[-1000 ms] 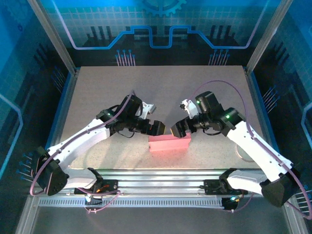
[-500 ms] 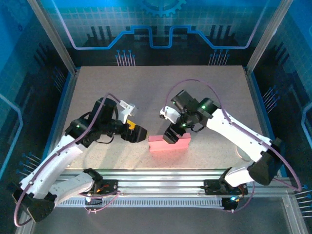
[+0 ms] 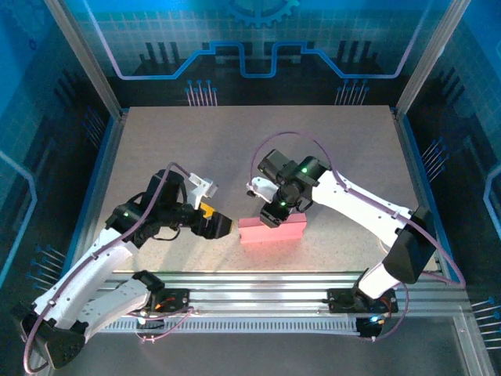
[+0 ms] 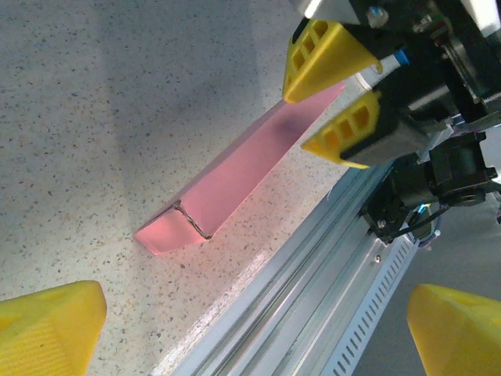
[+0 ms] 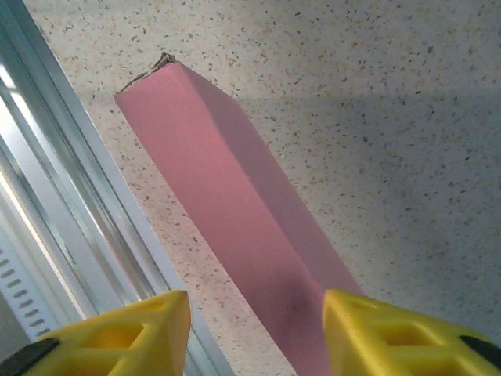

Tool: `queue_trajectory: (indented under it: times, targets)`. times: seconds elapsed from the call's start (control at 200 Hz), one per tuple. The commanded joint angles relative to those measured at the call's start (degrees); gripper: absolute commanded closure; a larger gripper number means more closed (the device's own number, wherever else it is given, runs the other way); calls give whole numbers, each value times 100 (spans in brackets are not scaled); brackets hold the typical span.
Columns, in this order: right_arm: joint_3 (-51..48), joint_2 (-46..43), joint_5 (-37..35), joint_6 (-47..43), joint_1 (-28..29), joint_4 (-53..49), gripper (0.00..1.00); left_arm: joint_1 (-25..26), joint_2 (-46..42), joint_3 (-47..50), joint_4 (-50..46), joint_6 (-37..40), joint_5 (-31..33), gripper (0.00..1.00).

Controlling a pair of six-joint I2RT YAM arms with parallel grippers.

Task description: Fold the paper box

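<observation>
NEAR EDGE OF THE DESK: A second ago both my grippers met over the box (image 3: 274, 232). My left gripper (image 3: 221, 226) has since pulled back to the left and sits just clear of the box's left end, its jaws wide apart and holding nothing. My right arm (image 3: 352, 200) has swung across, and my right gripper (image 3: 270, 217) now comes down on the box from the far side, over its left half. Its yellow fingers (image 5: 133, 329) have drawn closer but stand apart, one on each side of the box. A strip of desk (image 3: 156, 149) shows between one finger and the pink wall, so the box is not clamped. The box has not moved.

It lies closed and slim, long side running left to right, at the middle of the desk's near edge. Only a narrow band of desk separates it from the metal rail (image 3: 258, 283), which leaves little room on the near side. Its left end shows a seam slightly ajar. The far half of the desk and both far corners are open room.
</observation>
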State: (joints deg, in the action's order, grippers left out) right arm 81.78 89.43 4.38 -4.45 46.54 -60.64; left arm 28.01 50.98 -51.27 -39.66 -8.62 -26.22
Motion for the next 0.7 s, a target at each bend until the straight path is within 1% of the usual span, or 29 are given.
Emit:
queue_trajectory:
  times: [0.0,0.08,0.14,0.205,0.275,0.35,0.485,0.695]
  targets:
    - [86,-174,173,555,-35,181,66,-46,-42,-220,137,-26,-336,1]
    - [-115,-303,353,1005,-59,473,75,-53,-29,-248,174,-82,-396,1]
    - [-360,-407,404,1557,-88,834,82,-50,-46,-197,257,-150,-328,1]
    - [-661,-530,594,2104,-67,1297,86,-45,-110,-104,418,-264,-139,1]
    - [-1023,-711,645,2590,-42,1815,91,-51,-162,-59,494,-298,-109,1]
    - [-1400,-899,665,2948,-96,2295,100,-52,-209,-48,532,-303,-108,1]
    - [-1780,-1008,826,3211,-161,2636,100,-52,-218,23,599,-376,-240,1]
    - [-2316,-1214,1155,3560,-322,3209,100,-43,-193,50,644,-441,-263,1]
